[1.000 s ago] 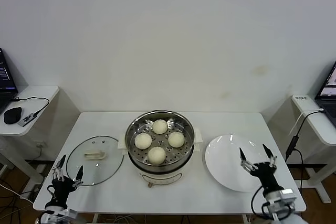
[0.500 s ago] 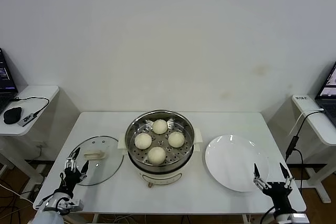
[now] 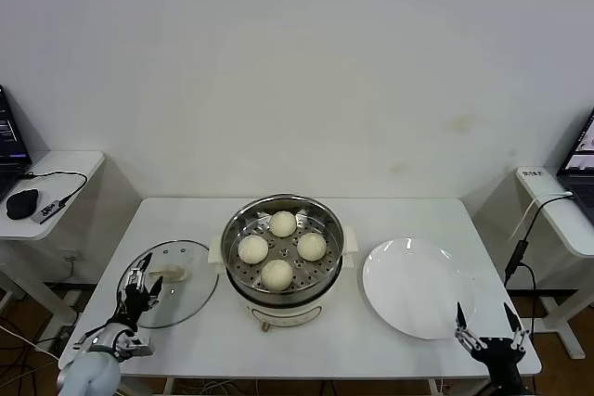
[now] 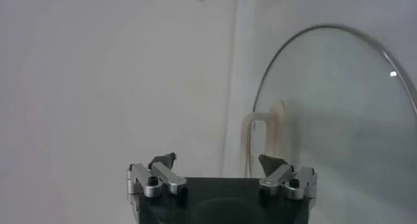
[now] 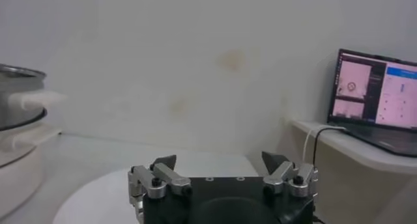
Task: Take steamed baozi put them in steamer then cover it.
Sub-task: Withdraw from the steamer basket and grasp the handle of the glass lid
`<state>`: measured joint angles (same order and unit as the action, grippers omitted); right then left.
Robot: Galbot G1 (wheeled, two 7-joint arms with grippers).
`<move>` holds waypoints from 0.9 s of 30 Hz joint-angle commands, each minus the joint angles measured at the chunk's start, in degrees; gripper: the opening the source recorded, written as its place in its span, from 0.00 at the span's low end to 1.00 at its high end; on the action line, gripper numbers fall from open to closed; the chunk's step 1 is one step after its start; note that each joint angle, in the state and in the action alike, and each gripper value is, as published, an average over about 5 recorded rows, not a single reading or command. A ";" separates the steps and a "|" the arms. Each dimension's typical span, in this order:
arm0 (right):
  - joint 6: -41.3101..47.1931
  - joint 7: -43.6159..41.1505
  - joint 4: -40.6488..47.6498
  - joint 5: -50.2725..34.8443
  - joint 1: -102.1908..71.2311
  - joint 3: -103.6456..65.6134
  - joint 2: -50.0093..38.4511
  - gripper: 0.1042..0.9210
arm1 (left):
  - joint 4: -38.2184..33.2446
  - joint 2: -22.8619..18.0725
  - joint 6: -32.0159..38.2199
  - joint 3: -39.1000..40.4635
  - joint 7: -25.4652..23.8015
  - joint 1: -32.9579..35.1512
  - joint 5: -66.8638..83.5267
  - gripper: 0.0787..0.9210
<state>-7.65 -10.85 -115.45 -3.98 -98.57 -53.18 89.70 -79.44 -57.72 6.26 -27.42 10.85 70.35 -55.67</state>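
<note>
Four cream-white baozi (image 3: 282, 248) sit on the perforated tray inside the shiny steel steamer (image 3: 241, 222) at the table's middle. The clear glass cover (image 3: 190, 289) with its cream bar handle (image 3: 171, 274) lies flat on the table left of the steamer; it also shows in the left wrist view (image 4: 339, 114). My left gripper (image 3: 142, 276) is open, over the cover's near left part, just short of the handle (image 4: 266, 137). My right gripper (image 3: 486, 319) is open and empty at the table's front right edge, beside the white plate (image 3: 413, 289).
The steamer's side handle (image 5: 36, 100) shows in the right wrist view. Side tables stand left and right, with a mouse (image 3: 21, 203) and cables on the left and a laptop (image 5: 378, 92) on the right. The wall is close behind the table.
My left gripper has moved forward from the table's front left corner over the cover toward its handle. My right gripper has drawn back from the plate to the front right edge.
</note>
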 commanded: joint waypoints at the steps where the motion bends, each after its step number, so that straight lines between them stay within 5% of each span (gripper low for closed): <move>1: -0.31 0.08 -0.05 0.39 -0.78 -0.46 0.75 0.88 | 4.38 0.43 -0.06 2.66 -0.31 -5.08 -1.31 0.88; 27: 0.10 -0.14 3.58 0.37 1.30 -0.18 0.64 0.88 | 9.93 -0.30 -2.05 5.88 -1.96 -12.21 -2.38 0.88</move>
<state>-7.60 -10.96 -112.49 -3.59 -97.43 -53.28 90.26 -71.69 -57.70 4.34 -22.04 9.03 59.99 -57.84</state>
